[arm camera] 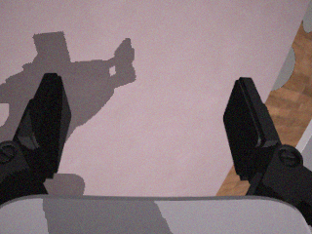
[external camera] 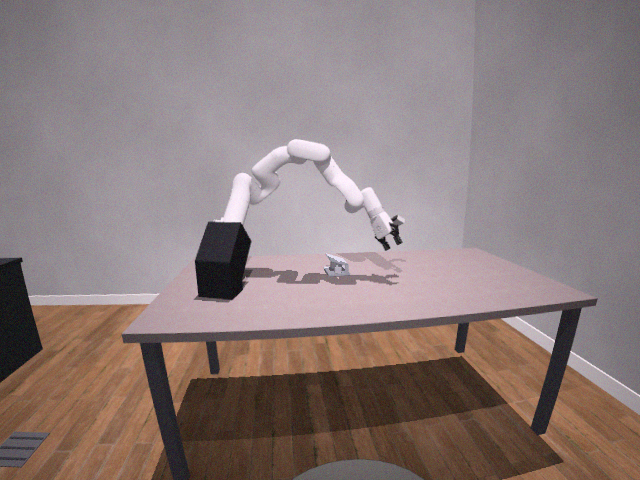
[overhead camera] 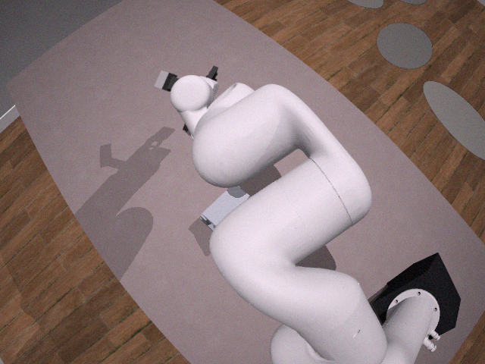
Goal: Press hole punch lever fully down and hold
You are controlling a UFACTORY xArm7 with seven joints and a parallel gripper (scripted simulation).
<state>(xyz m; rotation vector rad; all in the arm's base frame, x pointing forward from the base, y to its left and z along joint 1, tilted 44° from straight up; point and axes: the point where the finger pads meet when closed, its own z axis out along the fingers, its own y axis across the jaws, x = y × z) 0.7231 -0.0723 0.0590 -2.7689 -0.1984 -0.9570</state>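
The hole punch [external camera: 334, 265] is small and pale grey and stands upright near the middle of the table, its lever raised at a slant. In the overhead view the hole punch [overhead camera: 223, 206] is partly hidden under my arm. My gripper [external camera: 391, 240] is open and empty, in the air above the table, well to the right of the punch. In the overhead view only the gripper's [overhead camera: 188, 78] dark fingers show past my wrist. In the wrist view the two dark fingers of the gripper [arm camera: 152, 124] stand wide apart over bare table and my own shadow; the punch is out of that view.
The black base box [external camera: 222, 266] of my arm stands on the table's left part. The table's edge and the wooden floor [arm camera: 287, 100] show at the right of the wrist view. A dark cabinet [external camera: 15, 312] stands on the floor at the far left.
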